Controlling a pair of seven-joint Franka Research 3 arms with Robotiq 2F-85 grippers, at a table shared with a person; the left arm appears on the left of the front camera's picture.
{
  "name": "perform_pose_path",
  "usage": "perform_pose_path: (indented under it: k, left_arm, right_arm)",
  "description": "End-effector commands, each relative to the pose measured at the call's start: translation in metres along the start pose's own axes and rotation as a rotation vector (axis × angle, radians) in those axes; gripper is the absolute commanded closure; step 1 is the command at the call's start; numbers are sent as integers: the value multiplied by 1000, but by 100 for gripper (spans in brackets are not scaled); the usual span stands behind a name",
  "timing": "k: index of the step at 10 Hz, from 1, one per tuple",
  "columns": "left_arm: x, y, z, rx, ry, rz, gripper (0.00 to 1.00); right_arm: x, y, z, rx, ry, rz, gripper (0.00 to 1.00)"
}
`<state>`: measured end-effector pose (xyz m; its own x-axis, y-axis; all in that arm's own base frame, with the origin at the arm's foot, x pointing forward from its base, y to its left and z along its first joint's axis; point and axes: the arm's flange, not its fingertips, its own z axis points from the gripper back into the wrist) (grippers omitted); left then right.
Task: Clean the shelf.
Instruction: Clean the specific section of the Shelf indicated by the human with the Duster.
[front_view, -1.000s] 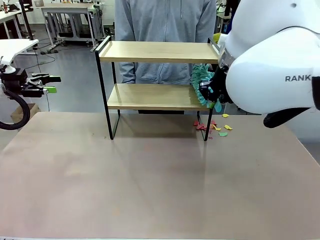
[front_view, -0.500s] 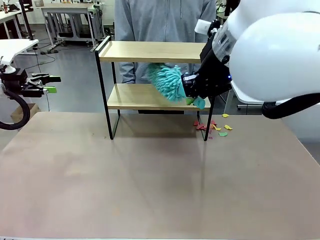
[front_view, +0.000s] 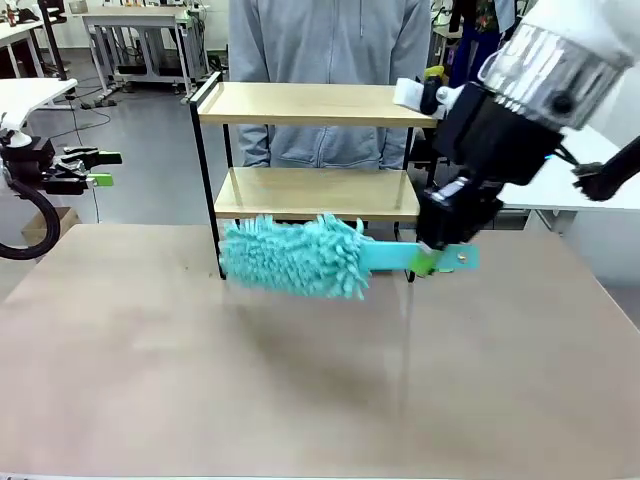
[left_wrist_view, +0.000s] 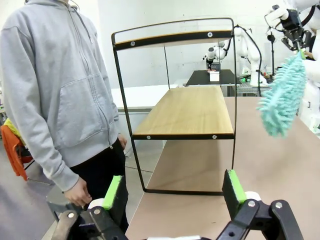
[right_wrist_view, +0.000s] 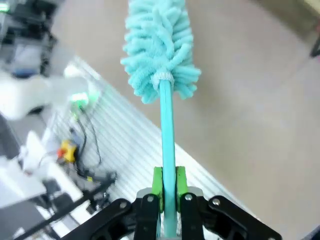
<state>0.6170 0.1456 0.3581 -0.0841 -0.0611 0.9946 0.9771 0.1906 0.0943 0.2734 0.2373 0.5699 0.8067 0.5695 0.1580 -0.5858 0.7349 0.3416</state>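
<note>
at the far edge, front view: the shelf (front_view: 310, 150) is set before a person (front_view: 330, 60); a teal duster (front_view: 300, 255) is held level in front of its foot, handle clamped by the right gripper (front_view: 432, 262).
left wrist view: left gripper (left_wrist_view: 175, 190) is seen spread wide, nothing held.
right wrist view: the handle is pinched between green pads (right_wrist_view: 158, 182).
</note>
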Motion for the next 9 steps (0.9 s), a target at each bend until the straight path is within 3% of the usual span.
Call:
perform_pose_path:
  k: [1, 3, 6, 9]
  left_arm:
    - [3, -1, 0, -2, 1, -3, 0]
    - [3, -1, 0, -2, 1, -3, 0]
    - [3, -1, 0, -2, 1, -3, 0]
    - [3, -1, 0, -2, 1, -3, 0]
  right_arm:
    - [-15, -11, 28, 4, 128, 66, 87]
    - [-49, -34, 57, 63, 245, 106, 87]
    - [-106, -80, 101, 95, 283, 101, 87]
    - [-137, -130, 121, 153, 235, 93, 87]
